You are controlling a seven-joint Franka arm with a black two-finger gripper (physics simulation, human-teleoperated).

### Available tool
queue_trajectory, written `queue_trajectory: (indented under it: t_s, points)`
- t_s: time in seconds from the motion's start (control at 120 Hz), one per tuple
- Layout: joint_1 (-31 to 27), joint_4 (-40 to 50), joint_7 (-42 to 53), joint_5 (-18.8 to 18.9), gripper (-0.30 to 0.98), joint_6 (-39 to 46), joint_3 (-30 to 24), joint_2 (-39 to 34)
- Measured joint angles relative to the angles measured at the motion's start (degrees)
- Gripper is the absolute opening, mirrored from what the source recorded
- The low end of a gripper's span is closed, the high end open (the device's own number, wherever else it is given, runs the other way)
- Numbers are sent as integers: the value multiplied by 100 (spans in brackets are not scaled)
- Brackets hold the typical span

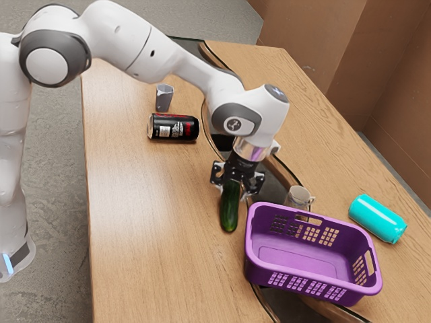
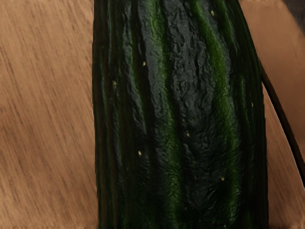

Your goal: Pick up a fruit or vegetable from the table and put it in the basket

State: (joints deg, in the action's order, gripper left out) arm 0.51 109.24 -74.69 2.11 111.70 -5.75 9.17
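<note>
Cucumber (image 1: 229, 212) at the black gripper (image 1: 238, 180), above the wooden table (image 1: 145, 222). The gripper, carried by the white arm (image 1: 158, 55), points downward over one end of the cucumber; whether it stands spread or is pinching the cucumber cannot be told. The cucumber's free end points toward the exterior view's lower edge, outside the purple basket (image 1: 313, 287) and just beside its wall at the exterior view's left; contact between cucumber and table cannot be determined. In the wrist view, dark ridged skin with brighter green stripes and pale flecks appears close beneath the hand, with wood grain along both flanks. The basket stands upright, partly over a dark curved inlay (image 1: 286, 303) that runs lengthwise between the table's two long edges. A mug (image 1: 296, 196) is just beyond the basket's far rim. A turquoise can (image 1: 378, 219) lies on its side near the table's long edge at the exterior view's right. Nearer the opposite long edge, toward the table's far end, a black can (image 1: 174, 127) lies on its side, with a grey cup (image 1: 163, 99) just beyond it.
</note>
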Motion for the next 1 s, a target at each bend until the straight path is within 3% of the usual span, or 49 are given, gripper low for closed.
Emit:
queue_trajectory:
  t_s: [0.092, 0.275, 0.675, 1.0]
  points:
    - [10, -2, 14, 4, 11, -26, -7, -51]
    - [9, -33, 57, -26, 23, 18, -6, -127]
    - [5, -630, 122, 92, 22, -394, -13, -341]
    - [33, -1456, 404, 291, 22, -755, -617, -137]
